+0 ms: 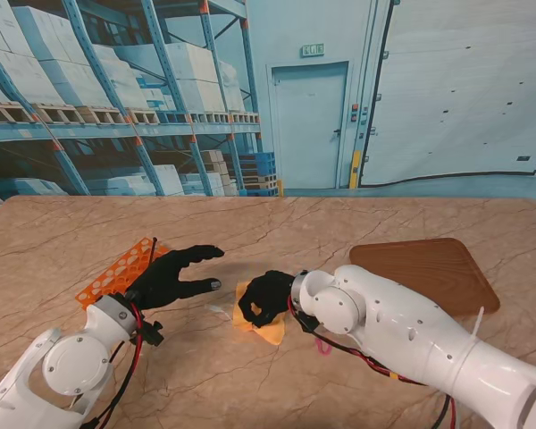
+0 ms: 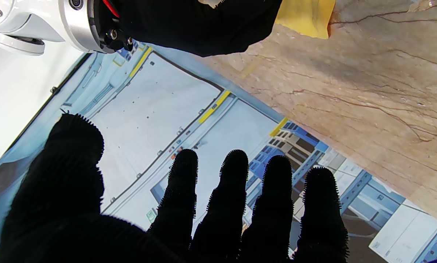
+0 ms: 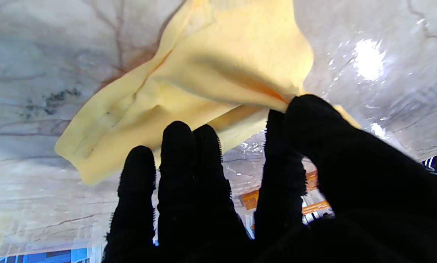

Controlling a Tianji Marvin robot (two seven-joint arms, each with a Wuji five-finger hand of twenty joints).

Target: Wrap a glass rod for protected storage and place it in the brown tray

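Observation:
A yellow cloth [image 1: 261, 329] lies crumpled on the marble table between my arms. My right hand [image 1: 268, 297] rests on it, and the right wrist view shows the thumb and forefinger of this hand [image 3: 277, 182] pinching one raised corner of the cloth [image 3: 203, 84]. My left hand [image 1: 174, 273] hovers just left of the cloth, fingers spread and holding nothing; in the left wrist view this hand [image 2: 203, 212] is open too. A faint pale glint [image 1: 217, 308] lies between the hands; I cannot tell whether it is the glass rod. The brown tray [image 1: 424, 268] sits to the right.
An orange perforated rack [image 1: 116, 273] lies left of my left hand, with a thin dark rod sticking up beside it. A pink scrap [image 1: 323, 347] shows under my right forearm. A shiny clear patch [image 3: 364, 65] glints on the table by the cloth.

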